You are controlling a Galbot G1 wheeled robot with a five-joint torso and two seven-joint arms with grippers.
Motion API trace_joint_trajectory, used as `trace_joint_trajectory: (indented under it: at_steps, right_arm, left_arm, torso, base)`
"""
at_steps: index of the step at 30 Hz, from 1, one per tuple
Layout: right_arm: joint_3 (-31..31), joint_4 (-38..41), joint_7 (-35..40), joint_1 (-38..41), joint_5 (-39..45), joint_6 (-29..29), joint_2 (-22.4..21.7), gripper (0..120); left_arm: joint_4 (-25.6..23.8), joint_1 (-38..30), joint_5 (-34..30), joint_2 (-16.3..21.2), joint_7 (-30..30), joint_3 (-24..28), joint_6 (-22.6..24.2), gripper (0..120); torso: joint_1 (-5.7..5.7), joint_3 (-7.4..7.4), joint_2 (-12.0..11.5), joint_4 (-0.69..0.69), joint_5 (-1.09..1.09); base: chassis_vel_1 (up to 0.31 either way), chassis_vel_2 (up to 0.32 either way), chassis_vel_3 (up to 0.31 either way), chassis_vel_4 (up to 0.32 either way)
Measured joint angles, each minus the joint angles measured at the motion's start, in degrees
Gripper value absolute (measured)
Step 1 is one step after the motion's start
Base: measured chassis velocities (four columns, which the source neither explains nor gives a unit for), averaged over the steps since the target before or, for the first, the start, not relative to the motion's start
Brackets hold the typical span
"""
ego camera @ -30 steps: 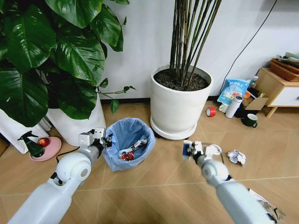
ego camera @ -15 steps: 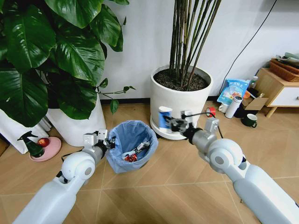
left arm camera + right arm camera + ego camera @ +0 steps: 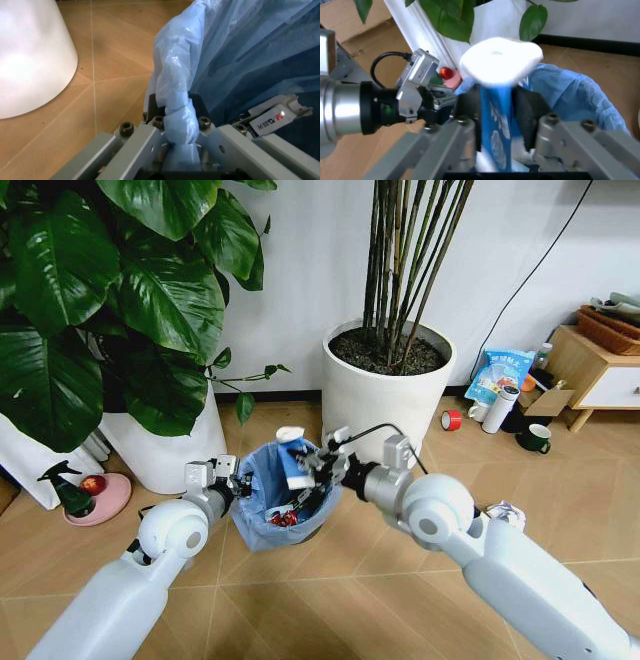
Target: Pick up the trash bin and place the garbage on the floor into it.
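The trash bin (image 3: pixel 262 532), small and lined with a light-blue bag (image 3: pixel 235 48), stands on the floor between the two planters. My left gripper (image 3: pixel 229 478) is shut on its near-left rim, and the left wrist view shows the bag's edge pinched in that gripper (image 3: pixel 178 120). My right gripper (image 3: pixel 306 467) hovers over the bin's opening, opening on a crushed blue-white cup (image 3: pixel 292 452), which appears close up in the right wrist view (image 3: pixel 496 86). A red wrapper (image 3: pixel 279 519) and a flattened tube (image 3: pixel 274 117) lie inside the bin. Crumpled white paper (image 3: pixel 506 514) lies on the floor to the right.
A large white planter (image 3: pixel 385 405) stands just behind the bin, another (image 3: pixel 165 450) to its left. At the back right are a red tape roll (image 3: pixel 452 420), a bottle (image 3: pixel 499 410), a mug (image 3: pixel 536 439), a blue snack bag (image 3: pixel 497 374) and a wooden cabinet (image 3: pixel 598 370).
My right arm has swung left with the cup, from the floor on the right, past the planter, to above the bin. The left gripper stays on the rim.
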Motion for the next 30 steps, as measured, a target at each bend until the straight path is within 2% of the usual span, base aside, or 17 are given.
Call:
trace_joint_trajectory:
  at_steps: [1, 2, 6, 8, 9, 13, 14, 17, 18, 20, 25, 30]
  right_arm:
    - [-0.1, -0.1, 0.1, 0.1, 0.0, 0.0, 0.1, 25]
    - [-0.2, -0.3, 0.2, 0.2, 0.0, 0.1, 0.2, 32]
    - [-0.3, -0.3, 0.3, 0.4, -0.1, 0.3, 0.3, 40]
    - [-0.1, -0.2, 0.3, 0.4, -0.2, 0.6, 0.2, 53]
    - [-0.1, -0.2, 0.3, 0.4, -0.2, 0.6, 0.2, 53]
    - [1.6, 0.1, 0.2, -0.1, -0.9, 1.9, -0.1, 74]
    - [1.6, 0.1, 0.2, -0.1, -0.9, 1.9, -0.1, 74]
    - [4.7, 1.1, 2.0, -2.7, -2.9, 4.0, -0.7, 88]
    - [4.7, 1.1, 2.0, -2.7, -2.9, 4.0, -0.7, 88]
    - [6.7, 1.7, 3.2, -5.1, -5.1, 5.0, -1.5, 96]
    - [10.3, 1.6, 4.2, -10.2, -14.8, 6.2, -2.8, 100]
    - [16.0, 2.6, 4.3, -15.6, -17.4, 5.0, -3.3, 100]
  left_arm:
    - [0.0, 0.0, 0.0, 0.0, 0.0, 0.0, 0.0, 0]
    - [0.0, 0.0, 0.0, 0.0, 0.0, -0.1, 0.0, 0]
    - [0.0, -0.1, 0.0, 0.0, 0.1, -0.1, 0.0, 0]
    - [-0.1, -0.2, 0.0, 0.0, 0.1, -0.1, 0.0, 0]
    - [-0.1, -0.2, 0.0, 0.0, 0.1, -0.1, 0.0, 0]
    - [-0.1, -0.1, 0.0, -0.2, 0.1, -0.2, -0.1, 0]
    - [-0.1, -0.1, 0.0, -0.2, 0.1, -0.2, -0.1, 0]
    - [-0.4, 0.6, 0.3, -0.4, 0.1, -1.2, -0.3, 0]
    - [-0.4, 0.6, 0.3, -0.4, 0.1, -1.2, -0.3, 0]
    - [-0.9, 1.6, 1.3, -0.3, 0.1, -2.3, -0.7, 0]
    - [-2.2, 4.0, 2.5, 0.9, 0.4, -4.4, -1.5, 0]
    - [-2.5, 4.3, 2.6, 0.9, 0.4, -4.9, -1.6, 0]
  torso:
    - [0.00, 0.00, 0.0, 0.00, 0.00]
    - [0.00, 0.00, 0.0, 0.00, 0.00]
    - [0.00, 0.00, 0.0, 0.00, -0.01]
    - [0.00, 0.00, 0.0, 0.00, 0.00]
    - [0.00, 0.00, 0.0, 0.00, 0.00]
    - [0.00, 0.00, 0.0, 0.00, 0.00]
    - [0.00, 0.00, 0.0, 0.00, 0.00]
    - [0.00, 0.00, 0.0, 0.00, 0.00]
    - [0.00, 0.00, 0.0, 0.00, 0.00]
    - [0.00, 0.00, 0.0, -0.01, 0.00]
    - [-0.01, 0.00, 0.0, 0.01, 0.01]
    - [-0.01, -0.01, 0.0, 0.00, -0.01]
  base:
    - [0.000, 0.000, 0.000, 0.000]
    - [0.000, 0.000, 0.000, 0.000]
    - [0.000, 0.000, 0.000, 0.000]
    - [0.000, 0.000, 0.000, 0.000]
    - [0.000, 0.000, 0.000, 0.000]
    - [0.000, 0.000, 0.000, 0.000]
    - [0.000, 0.000, 0.000, 0.000]
    - [0.000, 0.000, 0.000, 0.000]
    - [0.000, 0.000, 0.000, 0.000]
    - [0.000, 0.000, 0.000, 0.000]
    - [0.000, 0.000, 0.000, 0.000]
    - [0.000, 0.000, 0.000, 0.000]
